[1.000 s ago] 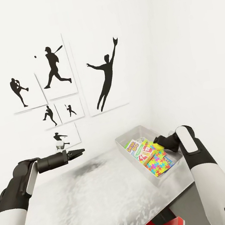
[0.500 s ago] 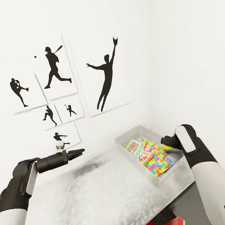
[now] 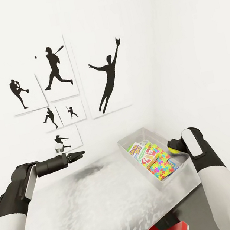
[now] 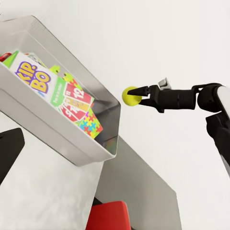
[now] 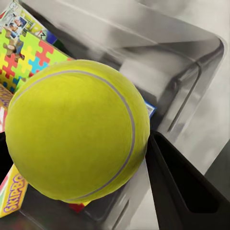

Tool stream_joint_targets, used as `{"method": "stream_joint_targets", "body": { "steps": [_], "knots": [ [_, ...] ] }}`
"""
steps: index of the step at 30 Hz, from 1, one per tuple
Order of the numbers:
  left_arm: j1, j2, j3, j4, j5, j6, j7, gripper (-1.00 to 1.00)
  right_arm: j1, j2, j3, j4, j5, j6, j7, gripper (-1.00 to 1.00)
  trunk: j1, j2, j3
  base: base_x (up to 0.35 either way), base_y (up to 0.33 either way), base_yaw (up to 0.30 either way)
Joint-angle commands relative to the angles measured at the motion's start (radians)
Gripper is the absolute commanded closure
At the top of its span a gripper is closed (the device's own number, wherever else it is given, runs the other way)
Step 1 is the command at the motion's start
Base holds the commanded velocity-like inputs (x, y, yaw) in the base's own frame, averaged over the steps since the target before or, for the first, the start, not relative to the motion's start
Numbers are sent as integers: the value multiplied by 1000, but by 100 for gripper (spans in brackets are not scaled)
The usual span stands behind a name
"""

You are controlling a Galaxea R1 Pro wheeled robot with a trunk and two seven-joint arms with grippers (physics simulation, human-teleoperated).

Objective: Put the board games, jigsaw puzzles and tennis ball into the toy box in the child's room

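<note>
The head camera looks forward and down over the bench (image 3: 89, 206) toward the far wall, with the toy box (image 3: 134, 138) to the right. The left wrist camera faces right across the scene, sharing that toy box (image 4: 72, 148) and the right tool (image 4: 146, 93). The right wrist camera sits very near the tennis ball (image 5: 76, 129), looking down into the toy box (image 5: 191, 62).

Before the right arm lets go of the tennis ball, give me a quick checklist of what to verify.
1. Tennis ball held in the right gripper: ok.
2. Ball over the toy box opening: cannot tell; the left wrist view shows it past the rim, the right wrist view over a corner.
3. Room left in the box beside the Skip-Bo game and jigsaw puzzle: ok.
4. Left gripper away from the box: ok.
5. Box resting flat on the table: ok.
</note>
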Motion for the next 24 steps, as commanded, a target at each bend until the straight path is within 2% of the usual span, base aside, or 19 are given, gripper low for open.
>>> {"method": "stream_joint_targets", "body": {
  "steps": [1,7,13,19,24],
  "knots": [
    [-1,0,0,0,2,6,-2,-100,-2,0,0,-1,-13,1,-12,100,1,-2,-4,0,0,0],
    [-1,1,0,0,1,6,-5,-100,-5,-1,0,3,-13,3,-12,100,1,-2,-13,0,0,0],
    [-1,7,0,0,-4,6,-46,-100,-6,-2,1,6,-13,1,-12,100,1,-2,-23,0,0,0],
    [-1,15,0,0,-3,6,-54,-100,-14,-3,-1,5,-12,2,-13,100,1,-2,-33,0,0,0],
    [-1,15,0,0,-4,6,-55,-100,-49,-3,1,6,-12,8,-14,100,1,-2,-41,0,0,0]
  ]
}}
